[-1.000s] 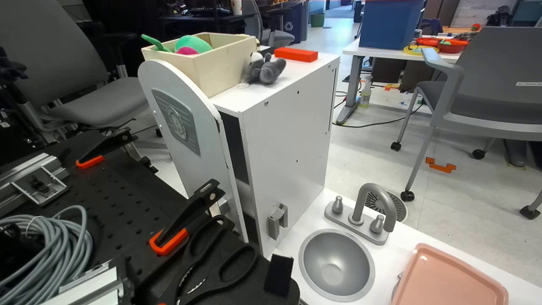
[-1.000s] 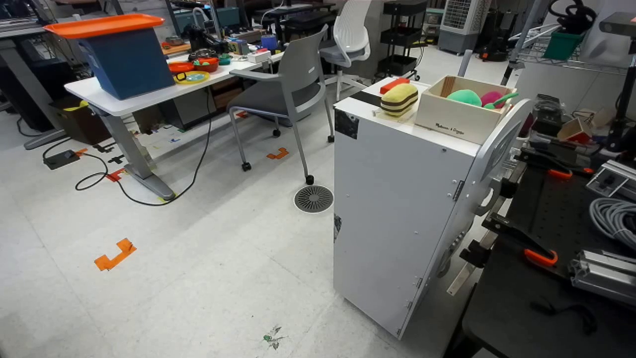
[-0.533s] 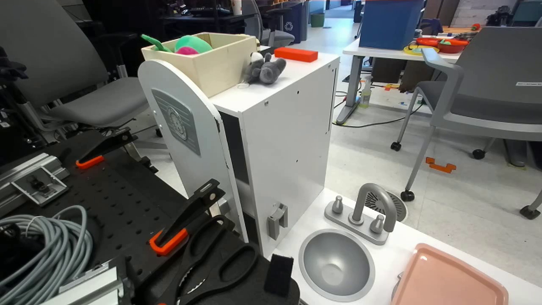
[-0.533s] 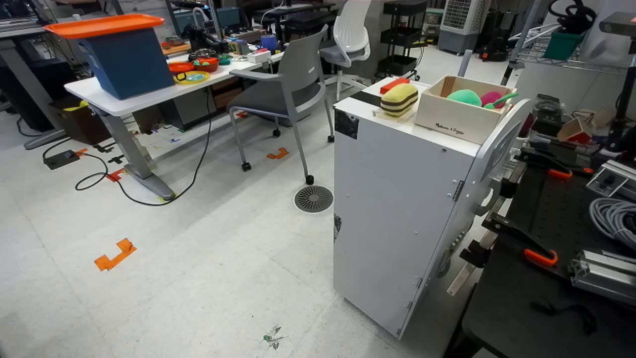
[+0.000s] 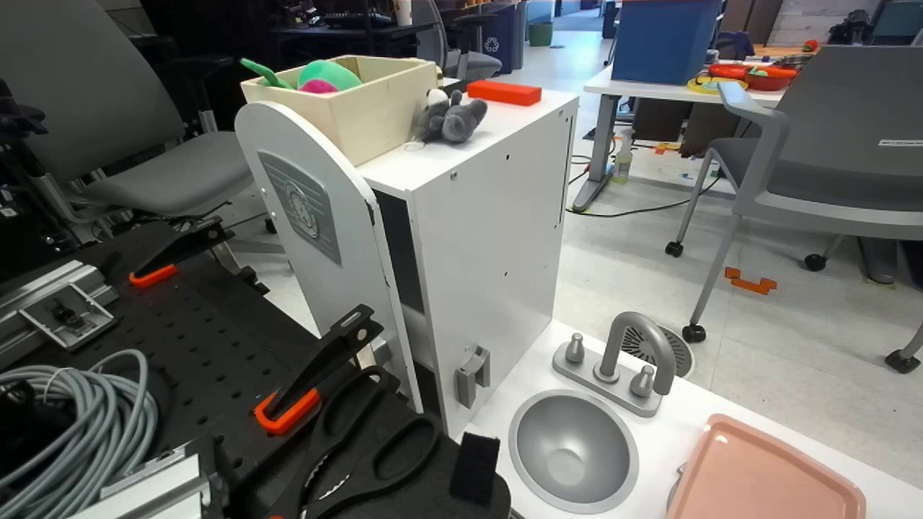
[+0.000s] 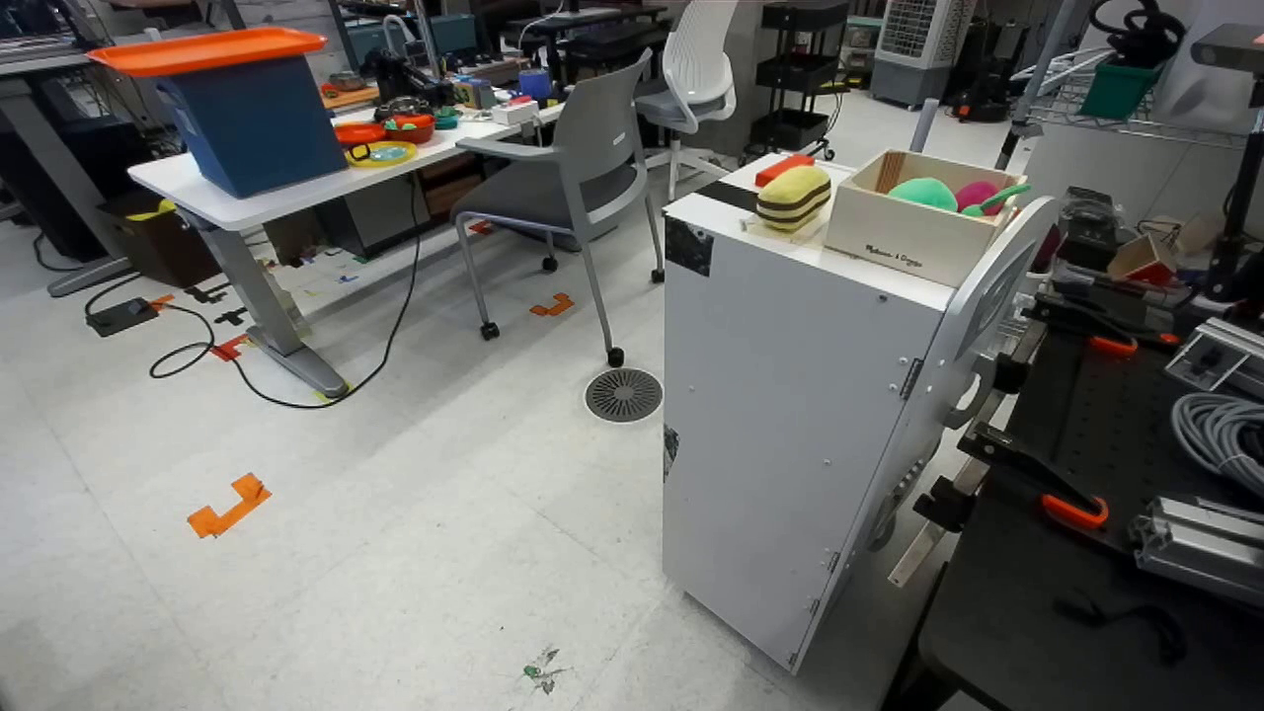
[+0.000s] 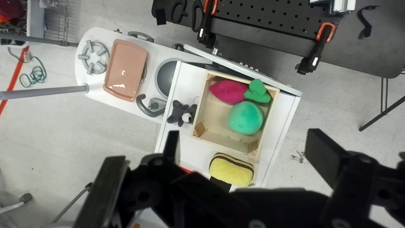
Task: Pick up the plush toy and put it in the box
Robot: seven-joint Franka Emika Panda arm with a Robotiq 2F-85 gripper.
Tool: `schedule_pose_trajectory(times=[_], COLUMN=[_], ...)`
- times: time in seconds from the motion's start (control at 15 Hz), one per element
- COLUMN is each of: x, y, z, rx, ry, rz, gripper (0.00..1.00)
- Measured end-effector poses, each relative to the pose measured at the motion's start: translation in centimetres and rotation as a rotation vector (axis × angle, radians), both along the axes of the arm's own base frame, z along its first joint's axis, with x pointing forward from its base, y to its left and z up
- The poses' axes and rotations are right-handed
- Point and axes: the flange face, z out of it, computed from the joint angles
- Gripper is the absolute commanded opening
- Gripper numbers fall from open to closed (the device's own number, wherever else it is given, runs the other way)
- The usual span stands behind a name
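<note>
The plush toy, yellow with dark brown bands, lies on the white cabinet top beside the box; it also shows in an exterior view. I see no red or green layers on it. The box is a pale wooden open-top bin on the same cabinet, and shows in both exterior views. My gripper is open and empty, with its fingers wide apart in the wrist view. The plush toy and box appear between them, farther off and untouched. The arm is out of both exterior views.
The box holds a pink-and-green plush and a round green plush. A grey plush animal sits against the box. A red block lies on the white cabinet. A faucet and sink stand below; a black workbench is alongside.
</note>
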Motion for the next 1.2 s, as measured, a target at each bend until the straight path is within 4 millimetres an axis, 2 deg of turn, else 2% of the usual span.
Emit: schedule_pose_trajectory(times=[0.93,1.2], x=[0.0,0.5], y=[0.0,-1.4], z=[0.0,0.5], rx=[0.000,0.028], ry=[0.001,-0.017], rz=[0.000,-0.076], gripper=[1.00,1.00])
